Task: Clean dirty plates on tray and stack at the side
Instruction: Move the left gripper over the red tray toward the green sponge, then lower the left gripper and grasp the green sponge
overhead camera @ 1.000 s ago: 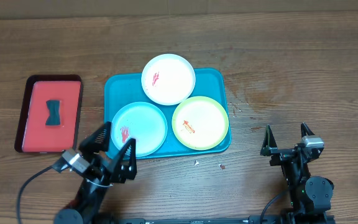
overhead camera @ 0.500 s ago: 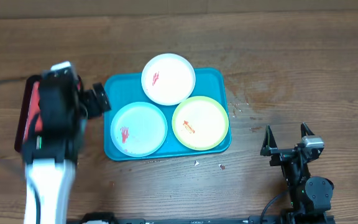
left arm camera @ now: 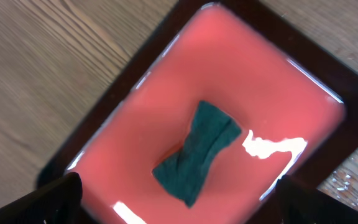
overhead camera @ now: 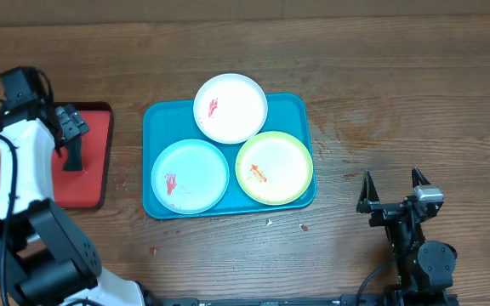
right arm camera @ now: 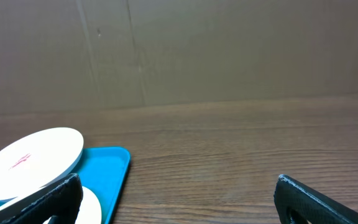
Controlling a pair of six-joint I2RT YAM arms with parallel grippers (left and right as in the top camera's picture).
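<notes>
The teal tray (overhead camera: 156,119) lies mid-table and holds three plates, each with a red or orange smear. The white plate (overhead camera: 230,107) is at the back, the pale blue plate (overhead camera: 190,175) front left and the yellow-green rimmed plate (overhead camera: 274,167) front right. My left gripper (overhead camera: 71,127) hangs open over the red tray, far left of the plates. Below it in the left wrist view a dark green cloth (left arm camera: 197,152) shows between the open jaws (left arm camera: 179,208). My right gripper (overhead camera: 392,189) stands open and empty right of the tray. Its wrist view catches the white plate (right arm camera: 33,162) and a tray corner (right arm camera: 114,165).
A smaller red tray (overhead camera: 96,183) with a dark rim sits at the far left, with the dark green cloth (overhead camera: 75,155) on it. Small crumbs (overhead camera: 304,227) lie on the wood in front of the teal tray. A cardboard wall (right arm camera: 166,50) closes the table's far side.
My left arm has swung from in front of the teal tray to the left and back, and now hangs over the red tray. The right arm has not moved.
</notes>
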